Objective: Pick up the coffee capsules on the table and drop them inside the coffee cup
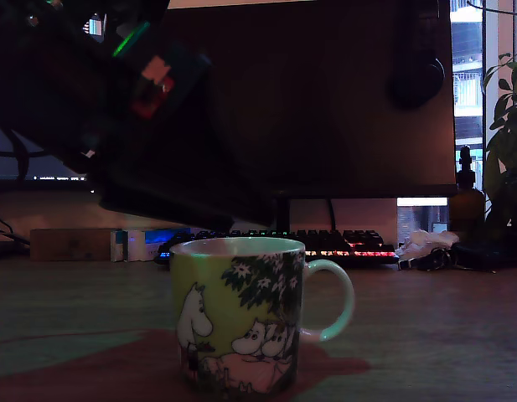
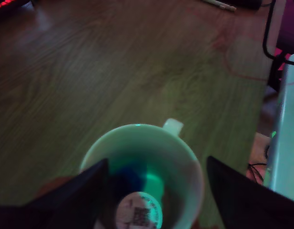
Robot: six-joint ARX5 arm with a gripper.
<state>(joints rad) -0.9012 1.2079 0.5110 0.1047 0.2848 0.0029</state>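
Observation:
The coffee cup [image 1: 238, 322] stands on the table [image 1: 442, 327], handle toward the exterior view's right; its pale yellow-green side shows white cartoon figures under a dark tree. Seen from above in the wrist view, the cup [image 2: 182, 152] holds two coffee capsules: a dark blue one [image 2: 127, 177] and a mint green one [image 2: 139, 213] with its foil lid facing up. My gripper [image 2: 156, 162] hangs straight above the cup mouth, open, its dark fingers [image 2: 85, 188] spread narrower than the rim with nothing held. In the exterior view the dark arm and gripper [image 1: 199, 205] loom just above the cup.
A backlit keyboard [image 1: 325, 243] and a dark monitor [image 1: 325, 100] stand behind the cup. A cardboard box [image 1: 69, 244] sits at the back left, and a bottle [image 1: 465, 197] and a plant [image 1: 505, 126] at the back right. A pale object [image 2: 285, 138] and a cable [image 2: 267, 38] lie beside the table edge.

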